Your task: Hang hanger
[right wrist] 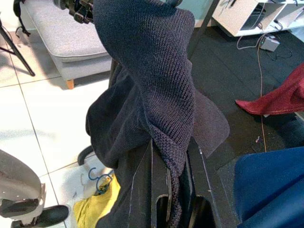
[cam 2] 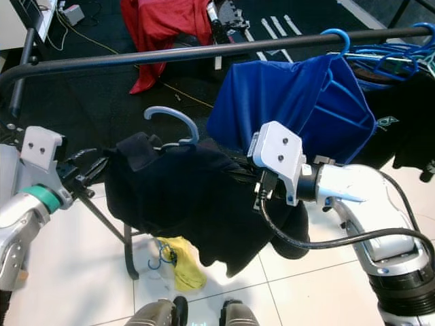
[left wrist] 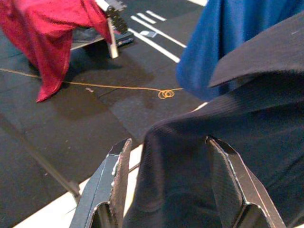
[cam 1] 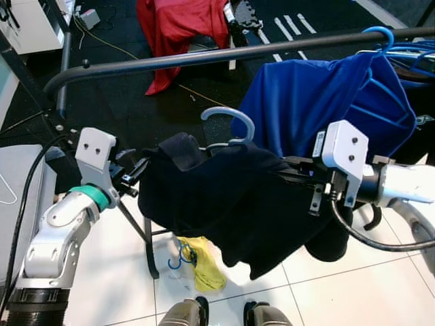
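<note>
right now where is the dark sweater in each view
Left eye: dark sweater at centre, below the rail.
Right eye: centre-left.
Left wrist: between the left gripper's fingers.
Right wrist: draped over the right gripper.
Shared landmark: blue garment.

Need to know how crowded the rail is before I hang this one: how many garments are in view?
4: dark sweater held by right gripper; blue garment on the rail; red garment behind; yellow one on the floor. More may hang at the far right.
</note>
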Tool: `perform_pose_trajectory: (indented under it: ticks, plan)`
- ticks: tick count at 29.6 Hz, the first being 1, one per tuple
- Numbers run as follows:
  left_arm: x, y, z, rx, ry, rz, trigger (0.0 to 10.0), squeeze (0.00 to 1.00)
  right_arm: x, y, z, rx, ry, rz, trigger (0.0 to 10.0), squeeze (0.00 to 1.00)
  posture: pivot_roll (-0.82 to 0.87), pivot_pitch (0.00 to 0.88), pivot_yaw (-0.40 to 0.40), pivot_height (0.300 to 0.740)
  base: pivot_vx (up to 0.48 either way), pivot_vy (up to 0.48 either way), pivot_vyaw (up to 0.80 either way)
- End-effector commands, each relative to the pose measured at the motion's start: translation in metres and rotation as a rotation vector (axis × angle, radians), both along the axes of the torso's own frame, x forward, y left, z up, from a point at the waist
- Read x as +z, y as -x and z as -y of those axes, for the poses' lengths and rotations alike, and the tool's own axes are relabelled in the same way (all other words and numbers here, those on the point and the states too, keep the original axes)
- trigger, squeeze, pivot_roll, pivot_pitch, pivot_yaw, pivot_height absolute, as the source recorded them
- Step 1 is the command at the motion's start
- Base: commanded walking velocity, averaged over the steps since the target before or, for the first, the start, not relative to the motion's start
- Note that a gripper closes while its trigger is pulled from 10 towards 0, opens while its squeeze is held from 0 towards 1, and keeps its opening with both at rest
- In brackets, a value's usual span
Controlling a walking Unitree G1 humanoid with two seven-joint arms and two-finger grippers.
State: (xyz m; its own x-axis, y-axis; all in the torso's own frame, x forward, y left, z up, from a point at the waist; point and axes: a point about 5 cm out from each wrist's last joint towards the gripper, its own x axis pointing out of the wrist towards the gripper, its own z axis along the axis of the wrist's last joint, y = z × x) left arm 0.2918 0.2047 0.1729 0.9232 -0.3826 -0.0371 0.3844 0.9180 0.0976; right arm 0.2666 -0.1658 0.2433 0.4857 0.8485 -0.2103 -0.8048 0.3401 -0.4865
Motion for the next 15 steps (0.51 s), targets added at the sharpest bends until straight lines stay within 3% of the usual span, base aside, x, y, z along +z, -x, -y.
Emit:
perform_pose_trajectory:
  ticks: [1, 10, 15]
  plan:
    - [-0.005, 0.004, 0.002, -0.032, 0.002, -0.034, 10.0, 0.00, 0.006, 0.001, -0.002, 0.024, -0.014, 0.034, 10.0, 0.00, -0.06, 0.073, 0.088, 0.740, 0.000, 0.000, 0.00]
    - [-0.012, 0.006, 0.004, -0.058, -0.015, -0.064, 10.0, 0.00, 0.008, 0.002, -0.002, 0.026, -0.015, 0.036, 10.0, 0.00, -0.06, 0.074, 0.087, 0.740, 0.000, 0.000, 0.00]
    - [-0.017, -0.003, 0.013, -0.043, -0.008, -0.063, 10.0, 0.00, 0.011, 0.002, -0.005, 0.039, -0.022, 0.045, 10.0, 0.00, -0.06, 0.072, 0.085, 0.740, 0.000, 0.000, 0.00]
